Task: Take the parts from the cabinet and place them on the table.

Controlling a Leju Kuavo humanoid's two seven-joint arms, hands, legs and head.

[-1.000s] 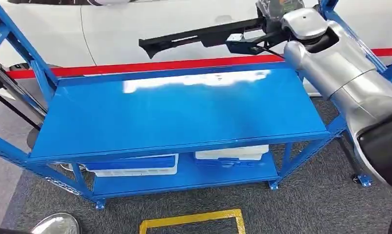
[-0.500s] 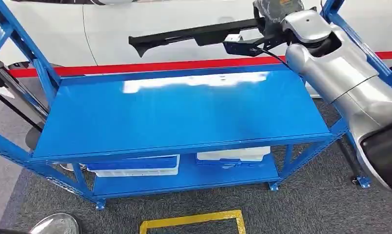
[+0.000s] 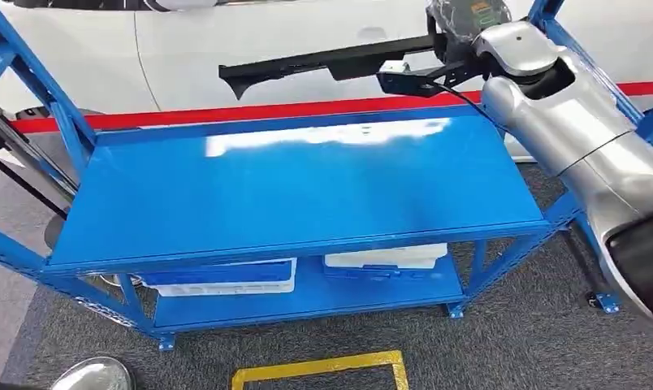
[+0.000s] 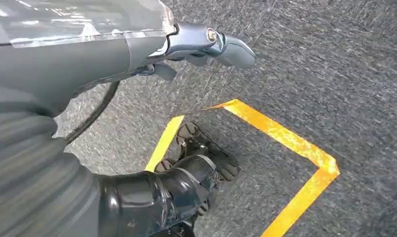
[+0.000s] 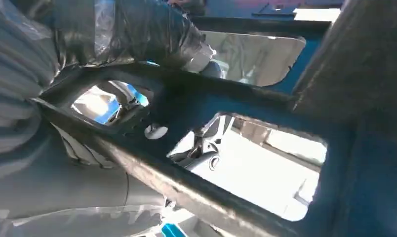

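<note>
Head view looks down on a glossy blue metal table [image 3: 291, 191] with a flat rectangular top and slanted blue frame posts at its left and right ends. Its wide top surface lies open from the front edge to the back edge, with only a white glare streak near the back.

A long, thin black plastic trim part [image 3: 323, 63] hangs in the air above and just beyond the table's back edge, lying roughly level and parallel to that edge. Its pointed free end reaches toward the left, over the red stripe [image 3: 226, 112] that runs behind the table. Its other end is gripped by the robot's right hand [image 3: 460, 24], wrapped in dark glossy film, at the top right; the silver right arm [image 3: 567, 122] rises along the table's right end. Right wrist view shows the fingers [image 5: 152, 29] curled tightly over a black bar of the part, which has open cut-outs.

Behind the stripe stands a white car body [image 3: 226, 41]. Under the tabletop, a lower blue shelf [image 3: 307, 299] carries two white and blue flat boxes [image 3: 226, 276] side by side. Grey carpet [image 3: 510, 341] spreads in front, marked by a yellow tape outline [image 3: 323, 366].

Left wrist view shows the left hand [image 4: 206, 44] hanging over the carpet, its fingers held out and gripping nothing.
</note>
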